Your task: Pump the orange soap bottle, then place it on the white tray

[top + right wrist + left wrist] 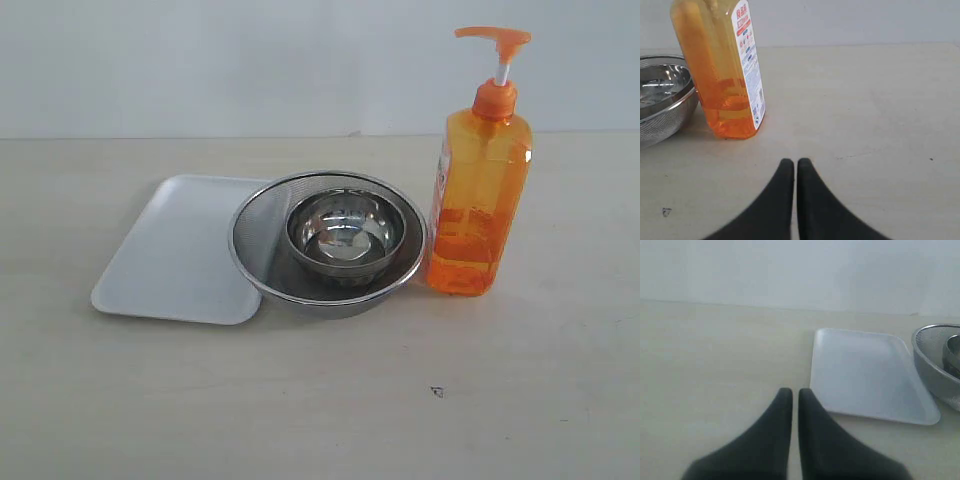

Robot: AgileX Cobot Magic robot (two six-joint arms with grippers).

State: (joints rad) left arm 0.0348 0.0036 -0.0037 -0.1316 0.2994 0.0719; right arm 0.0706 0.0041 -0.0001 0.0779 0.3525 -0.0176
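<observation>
The orange soap bottle stands upright on the table, right of the bowls, its pump head pointing left. In the right wrist view the orange soap bottle is ahead of my right gripper, which is shut, holds nothing and is well apart from it. The white tray lies flat at the left. The left wrist view shows the white tray just beyond my left gripper, shut and holding nothing. Neither gripper appears in the exterior view.
A steel mesh strainer bowl with a smaller steel bowl inside sits between tray and bottle, overlapping the tray's right edge. A small dark mark is on the table in front. A pale wall backs the table.
</observation>
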